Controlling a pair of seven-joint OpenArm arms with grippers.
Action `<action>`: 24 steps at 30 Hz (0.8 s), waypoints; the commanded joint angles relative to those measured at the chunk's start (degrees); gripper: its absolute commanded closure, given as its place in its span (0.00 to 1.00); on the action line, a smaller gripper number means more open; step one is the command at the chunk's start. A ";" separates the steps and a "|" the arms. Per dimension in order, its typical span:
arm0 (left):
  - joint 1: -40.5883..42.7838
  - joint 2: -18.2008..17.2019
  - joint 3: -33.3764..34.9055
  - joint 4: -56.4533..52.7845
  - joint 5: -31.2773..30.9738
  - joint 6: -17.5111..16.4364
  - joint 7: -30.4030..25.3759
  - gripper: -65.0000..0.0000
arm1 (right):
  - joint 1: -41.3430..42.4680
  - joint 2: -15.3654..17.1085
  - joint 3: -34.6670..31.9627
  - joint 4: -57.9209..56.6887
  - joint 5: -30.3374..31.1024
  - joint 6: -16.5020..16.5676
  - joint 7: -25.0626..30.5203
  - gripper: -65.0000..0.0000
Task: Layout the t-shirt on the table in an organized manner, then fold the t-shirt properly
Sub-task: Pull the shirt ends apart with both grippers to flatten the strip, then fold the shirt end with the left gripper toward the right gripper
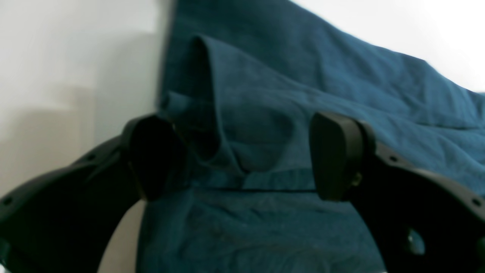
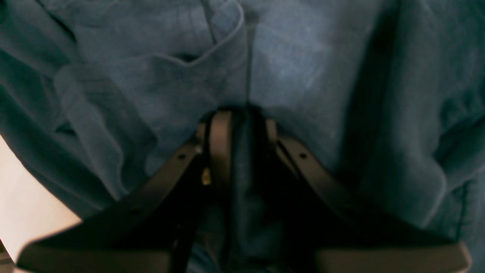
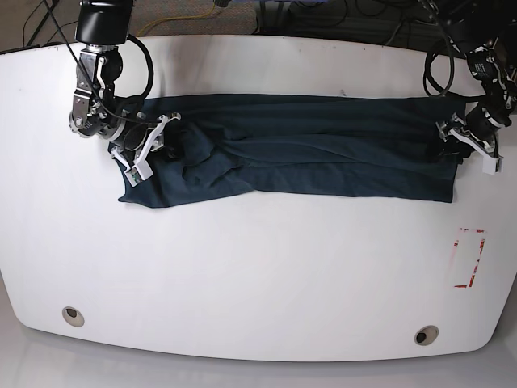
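Shirt (image 3: 307, 145): lies as a long band across the bench (image 3: 258, 267).
Right claw (image 2: 242, 113): clenched on bunched cloth, anchoring that end.
Left claw (image 1: 246, 151): released, straddling the hem, ready to grasp.

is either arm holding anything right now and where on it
Right gripper pinches a bunched fold of the dark teal cotton t-shirt at one end; left gripper is open, holding nothing.

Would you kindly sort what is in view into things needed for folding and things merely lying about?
Part of the job: t-shirt; table; right gripper, shut on the shirt; left gripper, open.
Just there: red tape mark; two grommet holes; cables.
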State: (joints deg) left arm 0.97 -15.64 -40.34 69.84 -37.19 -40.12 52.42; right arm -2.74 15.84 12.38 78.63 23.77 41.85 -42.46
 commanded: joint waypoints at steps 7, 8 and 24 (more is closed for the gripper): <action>-0.23 0.03 0.03 0.35 0.66 0.12 0.98 0.68 | -0.47 0.38 -0.03 -0.61 -5.53 -1.85 -5.67 0.82; -0.31 0.03 0.03 0.35 0.66 0.12 0.98 0.75 | -0.47 0.38 -0.03 -0.61 -5.53 -1.85 -5.67 0.82; 0.57 -1.37 6.89 11.69 1.01 0.12 0.89 1.00 | 0.24 -0.76 0.32 -0.61 -5.44 -1.85 -5.67 0.82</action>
State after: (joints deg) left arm 2.07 -15.75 -33.98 78.13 -35.03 -39.88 54.43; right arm -2.09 14.92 12.80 78.63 23.49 41.50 -43.24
